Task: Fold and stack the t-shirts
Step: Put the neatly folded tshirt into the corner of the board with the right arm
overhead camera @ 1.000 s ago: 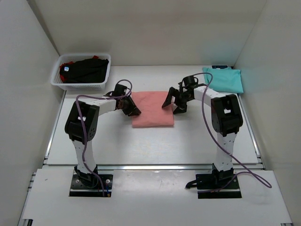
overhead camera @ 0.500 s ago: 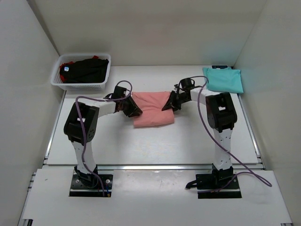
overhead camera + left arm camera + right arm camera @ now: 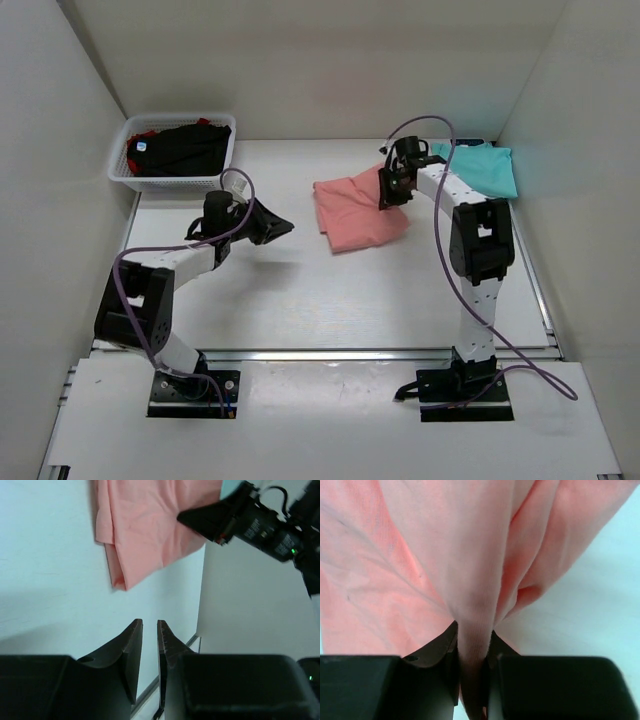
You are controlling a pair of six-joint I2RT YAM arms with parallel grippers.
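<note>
The salmon-pink t-shirt (image 3: pixel 358 210) lies rumpled on the table right of centre, one edge lifted. My right gripper (image 3: pixel 388 190) is shut on a bunched fold of that shirt (image 3: pixel 420 555), and the cloth fills the space between its jaws (image 3: pixel 472 630). My left gripper (image 3: pixel 285 227) hovers left of the shirt, well apart from it. Its fingers (image 3: pixel 149 622) stand a narrow gap apart with nothing between them. The pink t-shirt (image 3: pixel 145 525) shows beyond them. A folded teal t-shirt (image 3: pixel 480 168) lies at the back right. Black and red t-shirts (image 3: pixel 180 148) sit in the basket.
The white mesh basket (image 3: pixel 127 178) stands at the back left corner. White walls close in the table on three sides. The right arm (image 3: pixel 260 525) shows at the top right of the left wrist view.
The right gripper closed on the pink shirt's right edge and pulled it back and to the right. The left gripper let go of the left edge and rose.
</note>
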